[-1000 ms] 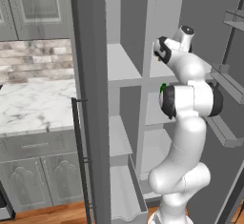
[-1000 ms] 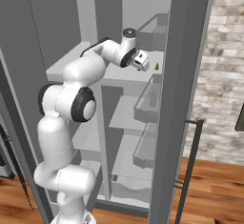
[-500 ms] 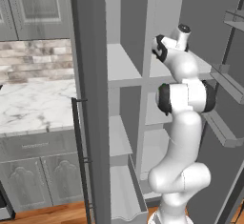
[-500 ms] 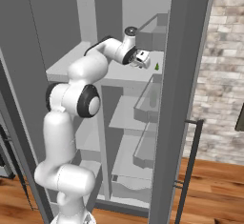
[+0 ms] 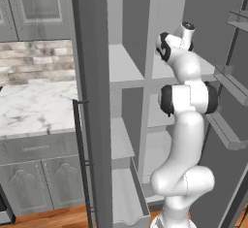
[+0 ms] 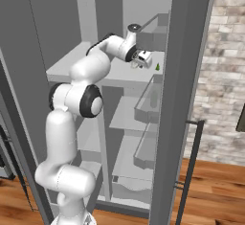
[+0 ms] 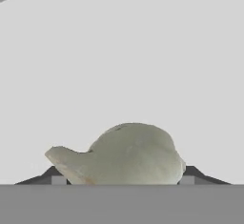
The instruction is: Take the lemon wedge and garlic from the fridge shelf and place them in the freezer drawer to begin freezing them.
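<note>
Gripper (image 6: 139, 62) sits up at the fridge's upper shelf (image 6: 72, 62), reaching in from my arm's raised elbow. From the hand camera I see one garlic (image 7: 124, 154) bulb lying between the two dark fingertips (image 7: 189, 173), its stem end pointing to that picture's left — the tips stand at either side of it, but I cannot tell whether they actually press on it or how wide the gap is. Behind the bulb is plain pale grey surface.

From the right base camera I count one small green thing on the same shelf, just beside the gripper toward the open door side — the lemon wedge (image 6: 157, 67), as far as I can make out at that size.

One freezer drawer (image 5: 127, 198) shows in the left base camera, pulled out at the bottom of the fridge, well below the gripper. Beside the fridge runs a marble counter (image 5: 34, 105).
</note>
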